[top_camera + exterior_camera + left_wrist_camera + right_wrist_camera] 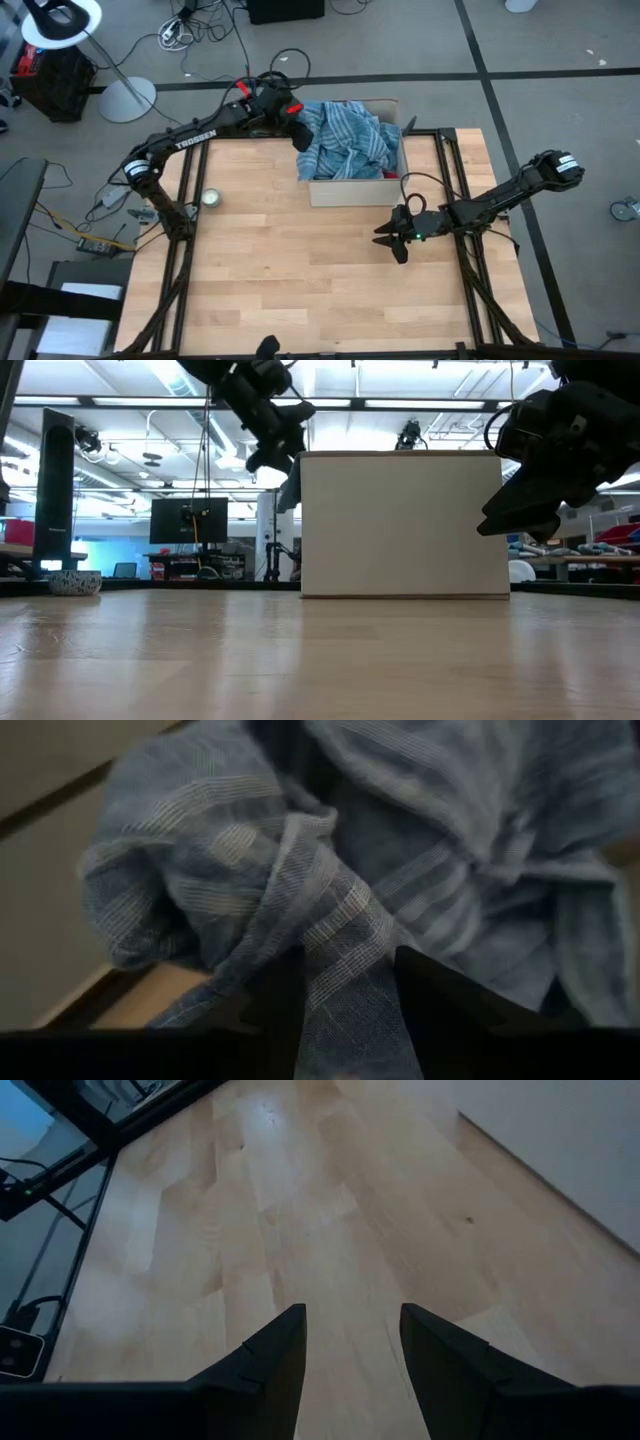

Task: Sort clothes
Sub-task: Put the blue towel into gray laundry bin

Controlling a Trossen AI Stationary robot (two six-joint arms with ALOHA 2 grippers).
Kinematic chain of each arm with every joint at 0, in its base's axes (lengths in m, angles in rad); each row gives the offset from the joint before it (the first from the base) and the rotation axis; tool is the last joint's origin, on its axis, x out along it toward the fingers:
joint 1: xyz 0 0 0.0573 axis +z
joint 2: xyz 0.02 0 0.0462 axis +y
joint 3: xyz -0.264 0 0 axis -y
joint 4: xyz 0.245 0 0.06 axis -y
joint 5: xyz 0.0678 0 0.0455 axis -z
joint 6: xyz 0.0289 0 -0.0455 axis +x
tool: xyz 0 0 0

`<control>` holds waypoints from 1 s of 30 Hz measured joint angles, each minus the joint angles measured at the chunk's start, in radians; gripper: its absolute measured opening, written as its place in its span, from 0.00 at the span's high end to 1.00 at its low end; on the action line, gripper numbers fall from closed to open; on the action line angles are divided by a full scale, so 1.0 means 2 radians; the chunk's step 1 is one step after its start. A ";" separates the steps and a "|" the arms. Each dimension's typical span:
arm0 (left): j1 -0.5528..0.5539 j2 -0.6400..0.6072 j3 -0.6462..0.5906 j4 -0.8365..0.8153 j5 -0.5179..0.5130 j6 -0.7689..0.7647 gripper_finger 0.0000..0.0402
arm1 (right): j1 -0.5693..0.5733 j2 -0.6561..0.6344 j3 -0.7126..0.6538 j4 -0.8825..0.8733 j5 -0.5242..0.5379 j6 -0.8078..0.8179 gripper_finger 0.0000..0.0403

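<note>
The blue striped cloth (345, 140) lies bunched in the beige cardboard box (350, 190) at the table's far edge, heaped above its rim. My left gripper (298, 132) is at the cloth's left end, over the box's left wall, with its fingers open astride a raised fold (335, 935). It also shows in the low view (275, 435). My right gripper (392, 240) hovers open and empty over bare table in front of the box; it also shows in the right wrist view (352, 1350). Something red, likely another garment, shows in the box's near right corner. My left gripper has its open fingers (275, 1005) on either side of a raised fold of the blue striped cloth (340, 960), at the cloth's left end. The fold fills the gap between them. The fingers slant in from the table's left and above. The cloth lies slack in the box.
A small round bowl-like thing (211, 198) stands on the table's left part; it also shows in the low view (75, 582). The box's near wall (400, 525) stands upright between the arms. Bare wooden tabletop (300, 270) stretches toward the near edge.
</note>
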 joint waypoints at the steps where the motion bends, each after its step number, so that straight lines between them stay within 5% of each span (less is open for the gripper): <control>1: 0.000 0.001 -0.004 0.007 0.007 -0.010 0.61 | -0.001 0.000 0.000 0.000 0.000 0.000 0.59; 4: -0.001 0.006 -0.009 0.012 0.013 -0.020 0.69 | -0.002 0.000 0.000 0.001 0.001 0.000 0.59; 9: -0.007 0.004 0.006 0.033 0.014 -0.013 0.96 | -0.002 0.000 0.000 0.003 0.002 -0.001 0.59; 21: -0.060 0.011 0.066 0.104 0.040 -0.011 1.00 | -0.002 0.000 0.000 0.002 0.002 -0.009 0.59; 30: -0.071 0.081 0.066 0.230 0.086 -0.057 1.00 | -0.020 0.000 0.000 0.022 0.021 -0.046 0.59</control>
